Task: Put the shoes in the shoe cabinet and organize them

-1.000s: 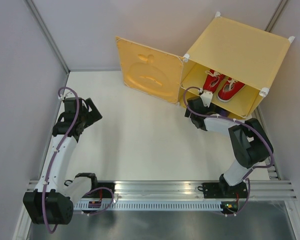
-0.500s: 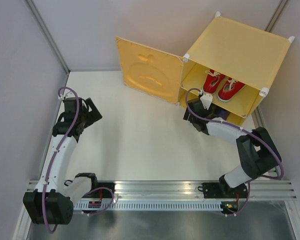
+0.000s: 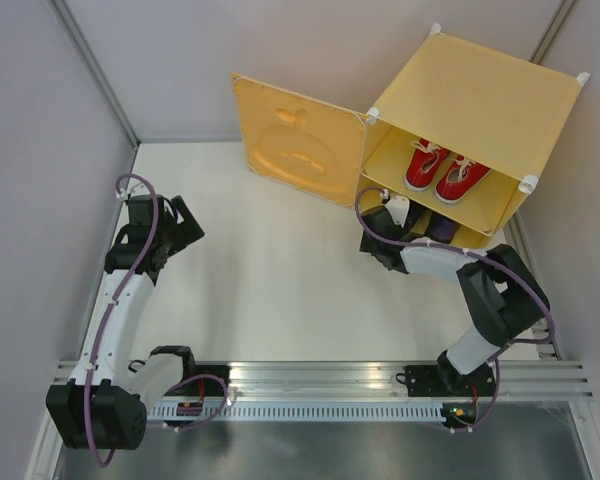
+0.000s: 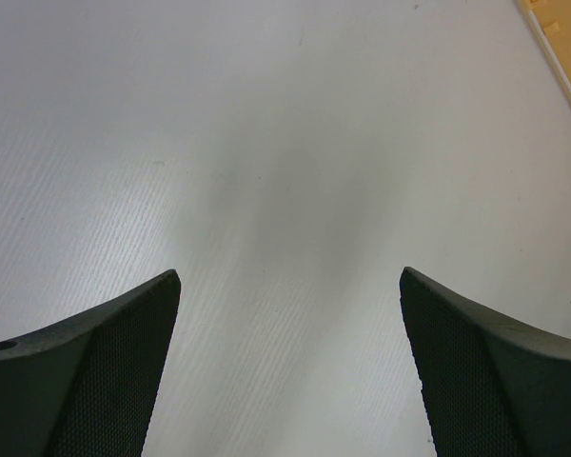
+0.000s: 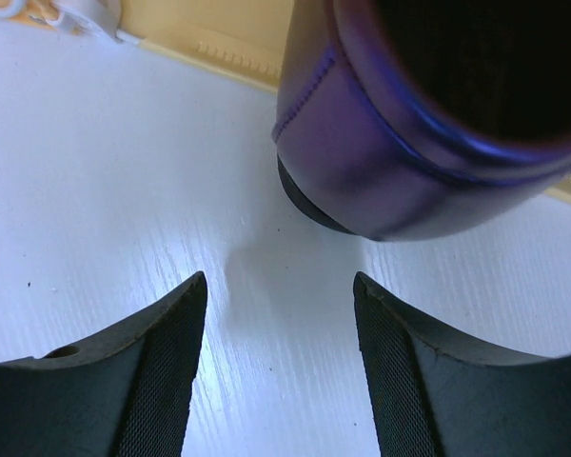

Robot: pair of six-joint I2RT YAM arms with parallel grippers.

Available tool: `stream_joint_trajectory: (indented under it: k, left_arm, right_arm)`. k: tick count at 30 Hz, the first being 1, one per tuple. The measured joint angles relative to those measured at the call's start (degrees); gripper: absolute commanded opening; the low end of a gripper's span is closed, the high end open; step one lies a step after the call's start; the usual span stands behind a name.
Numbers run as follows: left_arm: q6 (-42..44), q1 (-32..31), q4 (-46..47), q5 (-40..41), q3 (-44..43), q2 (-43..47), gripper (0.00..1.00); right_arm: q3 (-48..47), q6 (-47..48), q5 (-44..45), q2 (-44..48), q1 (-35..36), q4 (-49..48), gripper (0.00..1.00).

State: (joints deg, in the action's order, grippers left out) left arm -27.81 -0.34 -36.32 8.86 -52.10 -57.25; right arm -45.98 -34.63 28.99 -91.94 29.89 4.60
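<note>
The yellow-orange shoe cabinet (image 3: 480,90) stands at the back right with its apple-embossed door (image 3: 298,140) swung open to the left. Two red sneakers (image 3: 442,170) sit side by side on its inner shelf. A dark purple loafer (image 3: 443,228) lies in the lower compartment, its heel (image 5: 409,143) just ahead of my right gripper (image 5: 279,278). That gripper (image 3: 388,214) is open over the table at the cabinet's front left corner, holding nothing. My left gripper (image 3: 187,224) hovers wide open over bare table (image 4: 290,273) at the left.
The cabinet's lower front edge (image 5: 219,49) and a white corner connector (image 5: 88,13) lie just ahead of the right gripper. An edge of the open door (image 4: 560,49) shows in the left wrist view. Grey walls enclose the white table (image 3: 270,270).
My right gripper has drawn back out of the cabinet's lower opening toward the left, its jaws narrowing somewhat. The left arm has not moved.
</note>
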Motion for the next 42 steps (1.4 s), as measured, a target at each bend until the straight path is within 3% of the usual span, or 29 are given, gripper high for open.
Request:
stream_joint_trajectory:
  k: [21,42]
  left_arm:
    - [0.0,0.0,0.0,0.0,0.0,0.0,0.98]
    - [0.0,0.0,0.0,0.0,0.0,0.0,0.98]
  right_arm:
    - [-5.4,7.8,0.2,-7.6,-4.7,-5.5,0.64]
    - [-7.1,11.1,0.3,-9.2,-6.0,-6.0,0.64]
